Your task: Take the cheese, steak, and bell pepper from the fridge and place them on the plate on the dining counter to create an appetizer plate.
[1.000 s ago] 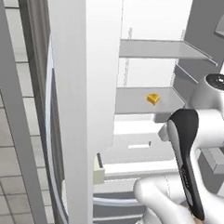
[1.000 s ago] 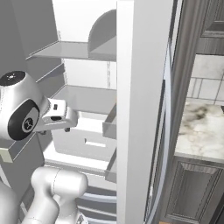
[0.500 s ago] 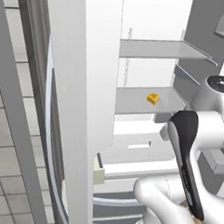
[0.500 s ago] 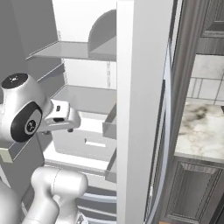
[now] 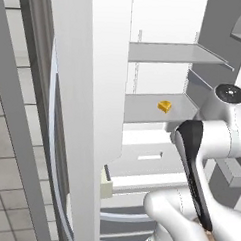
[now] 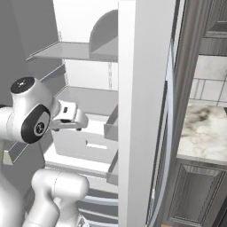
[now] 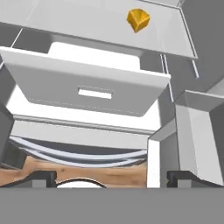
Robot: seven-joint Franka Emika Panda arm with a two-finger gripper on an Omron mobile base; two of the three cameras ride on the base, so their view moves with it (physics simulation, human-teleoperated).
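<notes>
We see the cheese [image 7: 138,20] at 12 o'clock on a fridge [image 5: 89,91] shelf. Our tool [image 7: 112,177] is released, grasping nothing

I found little to read anywhere before me: a brand logo stood on the robot arm's joint.
</notes>
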